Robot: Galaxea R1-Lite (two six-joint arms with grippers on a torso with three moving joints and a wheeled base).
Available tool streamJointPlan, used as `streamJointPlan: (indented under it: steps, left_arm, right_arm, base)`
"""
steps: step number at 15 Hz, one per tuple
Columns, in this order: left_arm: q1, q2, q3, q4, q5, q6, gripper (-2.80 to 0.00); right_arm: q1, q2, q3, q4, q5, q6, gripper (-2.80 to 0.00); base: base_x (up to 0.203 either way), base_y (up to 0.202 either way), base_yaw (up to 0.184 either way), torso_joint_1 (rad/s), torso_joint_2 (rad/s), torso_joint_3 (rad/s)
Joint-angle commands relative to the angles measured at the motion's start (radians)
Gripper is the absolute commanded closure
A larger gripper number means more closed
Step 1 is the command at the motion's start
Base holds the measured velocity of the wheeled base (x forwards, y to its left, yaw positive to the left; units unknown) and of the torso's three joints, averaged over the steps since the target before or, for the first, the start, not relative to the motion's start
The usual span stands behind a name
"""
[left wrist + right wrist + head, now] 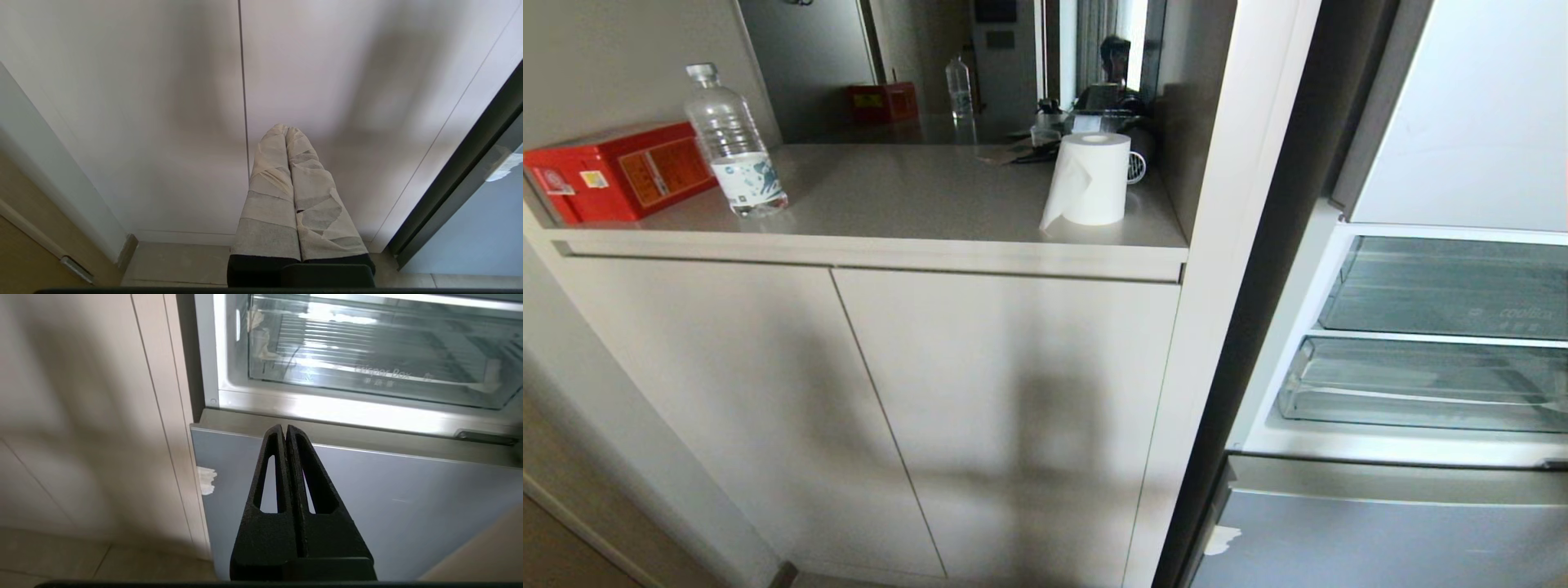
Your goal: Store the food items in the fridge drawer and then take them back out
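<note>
Claws first: the left claw point(286, 130), its fingers wrapped in pale tape and pressed together, hangs low in front of the closed cabinet doors point(866, 408), pointing at the seam between them, holding nothing. The right claw point(284, 428), black fingers together and empty, aims at the top edge of the silver-blue fridge door panel point(367, 506). Just above that panel lies the fridge drawer point(367, 359), clear and wide, its long axis running across the fridge opening, its thick front lip facing outward. No food item shows in any view. Farther left, the surface point(915, 196) above the cabinet carries a red box point(613, 171), a water bottle point(731, 143) and a paper roll point(1090, 180).
</note>
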Motion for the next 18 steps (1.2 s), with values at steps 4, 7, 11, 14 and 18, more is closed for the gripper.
streamJointPlan:
  steps: [4,7,11,14,18]
  left_arm:
    - [0.0,0.0,0.0,0.0,-0.001,0.0,0.0]
    - [0.001,0.0,0.0,0.0,0.001,0.0,0.0]
    - [0.001,0.0,0.0,0.0,0.001,0.0,0.0]
    - [0.0,0.0,0.0,0.0,0.001,0.0,0.0]
    - [0.0,0.0,0.0,0.0,0.001,0.0,0.0]
  right_arm:
    - [0.0,0.528,-0.162,0.002,0.034,0.009,0.0]
    - [0.001,0.93,-0.223,-0.152,0.079,0.04,0.0]
    - [0.0,1.373,-0.229,-0.547,0.106,0.066,-2.8]
    - [-0.001,1.588,-0.195,-0.903,0.11,0.076,-2.8]
    - [-0.005,1.781,-0.176,-1.258,0.111,0.104,-2.8]
  base:
    - [0.0,0.0,0.0,0.0,0.0,0.0]
    - [0.0,0.0,0.0,0.0,0.0,0.0]
    - [0.0,0.0,0.0,0.0,0.0,0.0]
    - [0.0,0.0,0.0,0.0,0.0,0.0]
    - [0.0,0.0,0.0,0.0,0.0,0.0]
